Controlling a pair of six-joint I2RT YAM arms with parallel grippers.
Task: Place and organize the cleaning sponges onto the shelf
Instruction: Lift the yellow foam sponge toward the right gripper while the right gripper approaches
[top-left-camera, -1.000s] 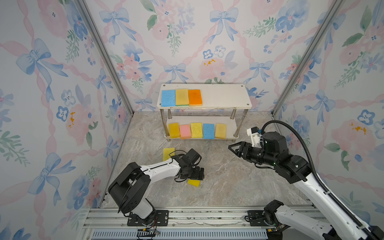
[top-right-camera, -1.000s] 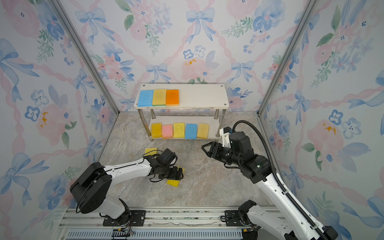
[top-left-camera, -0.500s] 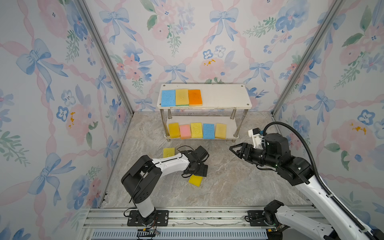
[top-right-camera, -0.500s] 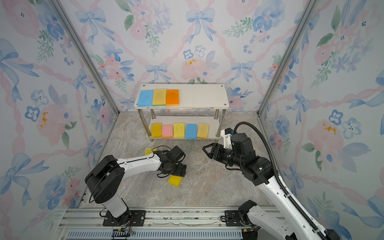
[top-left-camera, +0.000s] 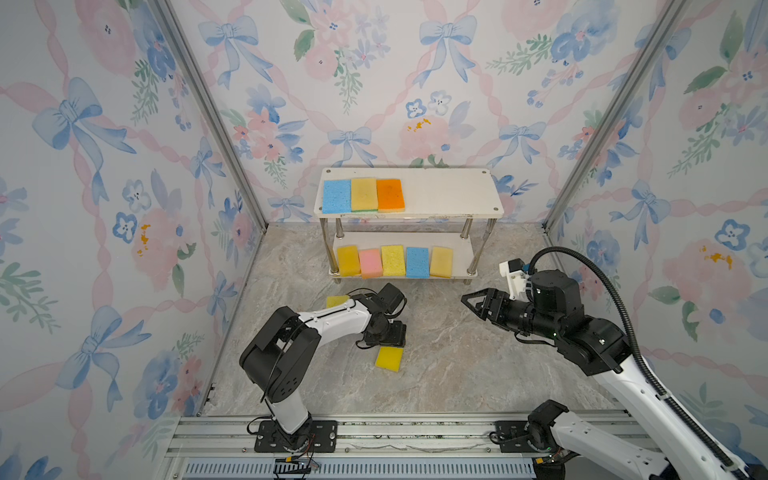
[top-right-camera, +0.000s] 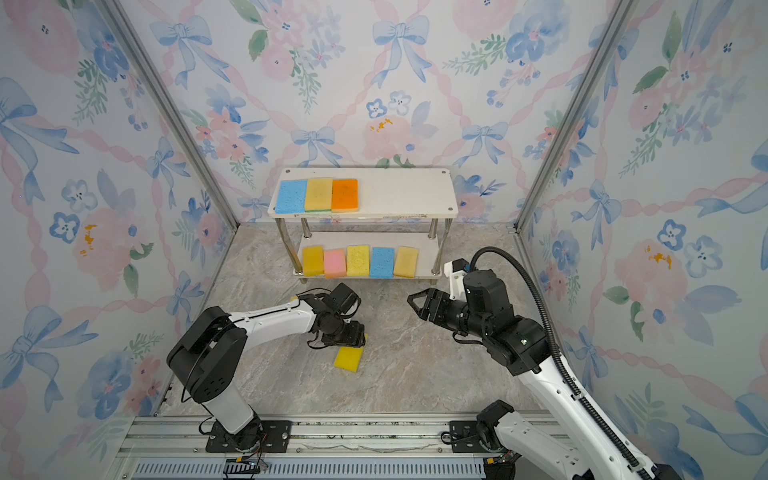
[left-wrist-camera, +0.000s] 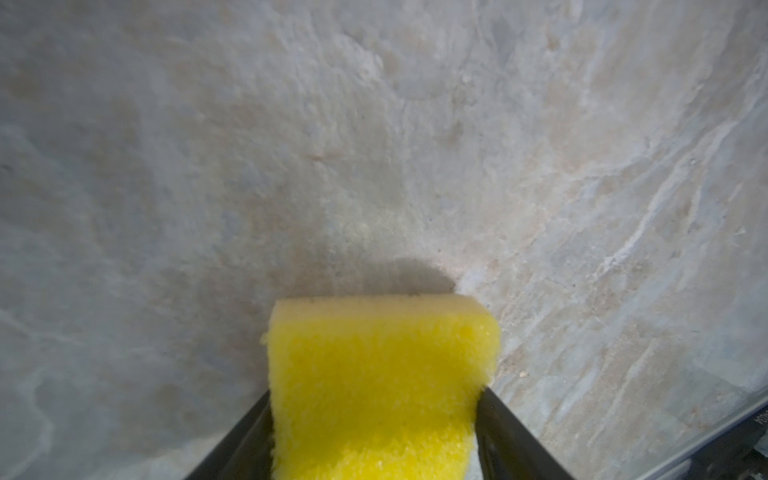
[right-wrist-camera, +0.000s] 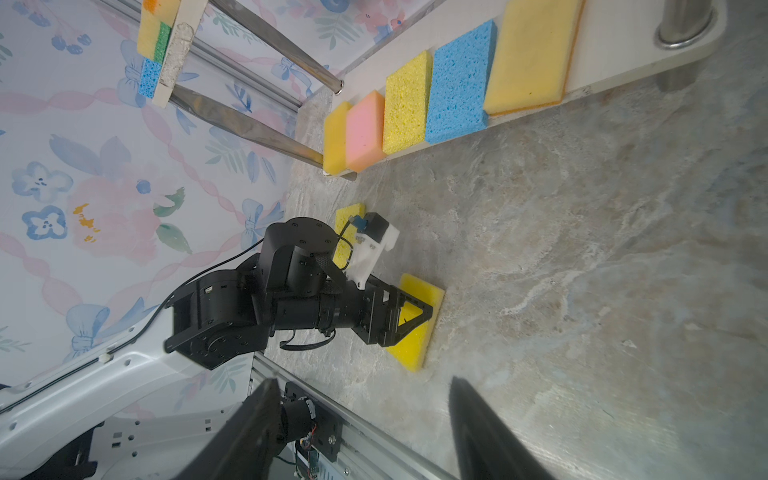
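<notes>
A bright yellow sponge (top-left-camera: 389, 358) (left-wrist-camera: 382, 353) lies flat on the marble floor. My left gripper (left-wrist-camera: 376, 399) (right-wrist-camera: 428, 311) reaches down over one end of it, shut on it, a black finger pressed against each long side. A second yellow sponge (top-left-camera: 336, 300) (right-wrist-camera: 347, 216) lies behind the left arm, partly hidden. The shelf (top-left-camera: 449, 195) (top-right-camera: 407, 191) carries a blue (top-left-camera: 336, 196), a tan (top-left-camera: 364, 194) and an orange sponge (top-left-camera: 390, 194) on its top board and several in a row on its lower board (top-left-camera: 461, 272). My right gripper (top-left-camera: 464, 297) (right-wrist-camera: 361, 386) hovers open and empty, right of centre.
Wallpapered walls with metal corner posts (top-left-camera: 208, 112) close in the left, back and right sides. An aluminium rail (top-left-camera: 395, 432) with both arm bases runs along the front. The right half of the shelf's top board is bare.
The left gripper's jaws have narrowed onto the yellow floor sponge, and the left arm's elbow has swung rightward. The right arm has hardly moved.
</notes>
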